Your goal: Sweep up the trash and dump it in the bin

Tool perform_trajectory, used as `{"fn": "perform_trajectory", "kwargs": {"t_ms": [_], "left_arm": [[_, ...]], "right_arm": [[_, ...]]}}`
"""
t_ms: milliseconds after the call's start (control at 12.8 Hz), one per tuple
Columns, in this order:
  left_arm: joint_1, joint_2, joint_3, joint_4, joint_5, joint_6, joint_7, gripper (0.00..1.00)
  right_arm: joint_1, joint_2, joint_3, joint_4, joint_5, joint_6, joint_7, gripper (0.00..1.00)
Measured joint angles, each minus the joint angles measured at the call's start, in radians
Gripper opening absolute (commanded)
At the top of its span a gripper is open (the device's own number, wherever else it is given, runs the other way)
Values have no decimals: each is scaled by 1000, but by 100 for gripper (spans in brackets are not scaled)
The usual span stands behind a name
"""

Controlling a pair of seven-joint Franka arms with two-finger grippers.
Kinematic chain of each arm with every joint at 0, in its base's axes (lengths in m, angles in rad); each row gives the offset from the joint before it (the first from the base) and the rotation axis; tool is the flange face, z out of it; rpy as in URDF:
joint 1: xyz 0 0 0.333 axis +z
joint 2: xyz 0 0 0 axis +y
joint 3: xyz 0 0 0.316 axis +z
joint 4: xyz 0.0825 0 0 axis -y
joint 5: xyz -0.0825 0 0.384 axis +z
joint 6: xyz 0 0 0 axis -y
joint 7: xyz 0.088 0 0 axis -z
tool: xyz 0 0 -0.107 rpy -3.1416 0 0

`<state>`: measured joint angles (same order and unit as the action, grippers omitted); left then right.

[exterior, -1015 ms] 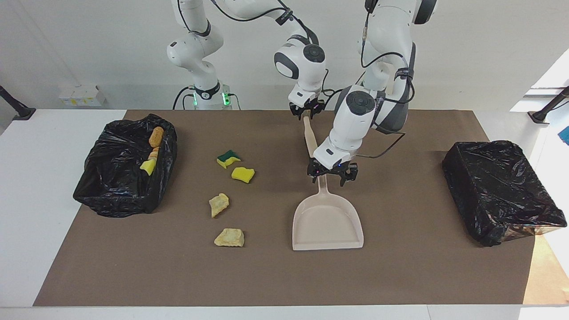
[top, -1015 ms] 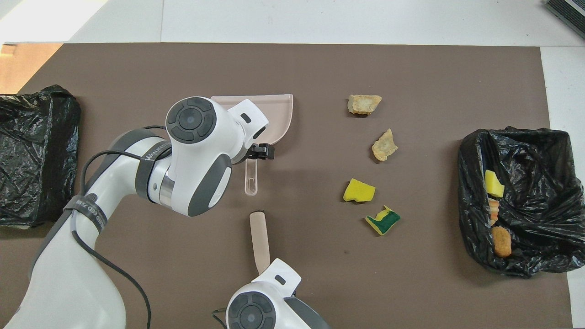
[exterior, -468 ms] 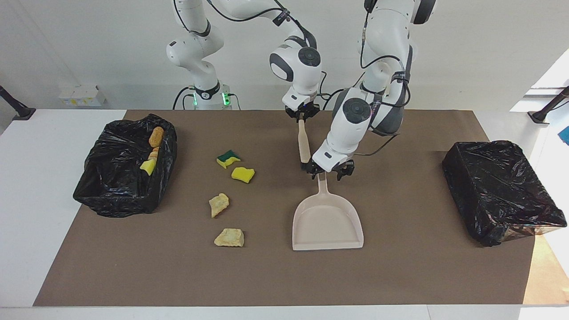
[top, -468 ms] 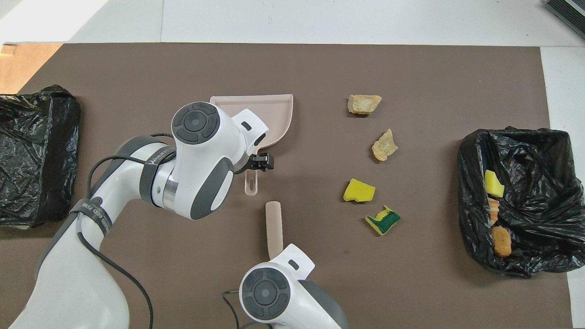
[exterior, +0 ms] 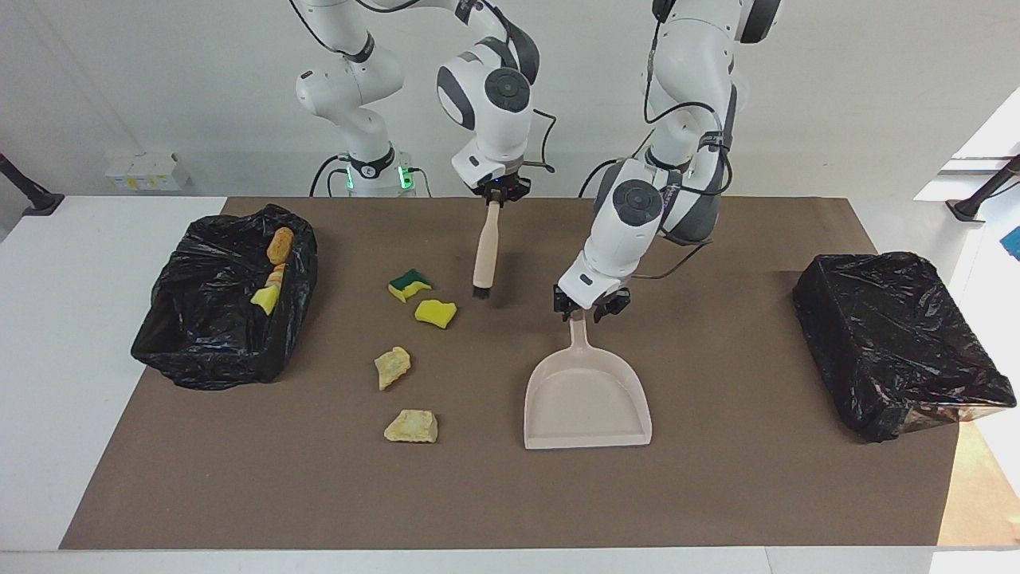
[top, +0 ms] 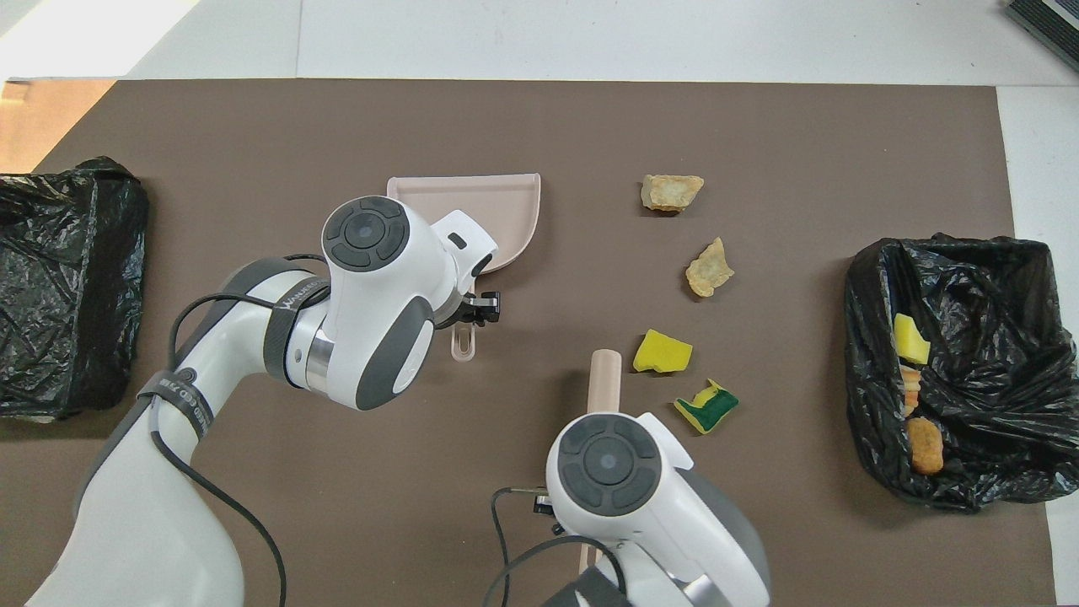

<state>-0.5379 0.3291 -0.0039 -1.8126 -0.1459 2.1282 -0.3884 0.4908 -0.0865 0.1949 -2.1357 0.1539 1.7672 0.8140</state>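
Reading the facing view from its left edge across, I see a black-lined bin (exterior: 227, 299) at the right arm's end of the table, with three scraps (exterior: 280, 245) already in it. Four more scraps (exterior: 434, 312) lie loose on the brown mat (exterior: 717, 494) between that bin and the brush (exterior: 485, 253). My right gripper (exterior: 497, 194) is clamped on the brush handle's end, and the brush is held roughly level over the mat. Next, the left gripper (exterior: 588, 310) sits at the dustpan (exterior: 586, 396) handle; I cannot tell whether it grips. A second bin (exterior: 896, 343) stands at the left arm's end.
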Motion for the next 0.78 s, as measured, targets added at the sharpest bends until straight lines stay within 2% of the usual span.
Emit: {"fn": "perform_trajectory", "kwargs": {"t_ms": [78,156,234,312,547,781], "left_arm": [[-9,-1,0,0,0,0,-1,50],[-15,-1,-1,0,0,0,-3,33],[-18,-1,0,0,0,0,-3,6],[-19,-1,0,-2,0,1,-3,0],[-18,-1,5,-7,-1,4,0,0],[-13,-9,23,-5,-1,1,80,0]], "right_arm": [[-35,-18,-1,0,-6,-39,-38,0],[-65,-30,-2,-1,-18,-68,-78,0],[-85,-36,-4,-1,-36,-82,-95,0],[-94,-38,-6,-2,-64,-83,-94,0],[-112,-38,-6,-9,-146,-83,-57,0],[-167,-39,-7,-28,-158,-101,-7,0]]}}
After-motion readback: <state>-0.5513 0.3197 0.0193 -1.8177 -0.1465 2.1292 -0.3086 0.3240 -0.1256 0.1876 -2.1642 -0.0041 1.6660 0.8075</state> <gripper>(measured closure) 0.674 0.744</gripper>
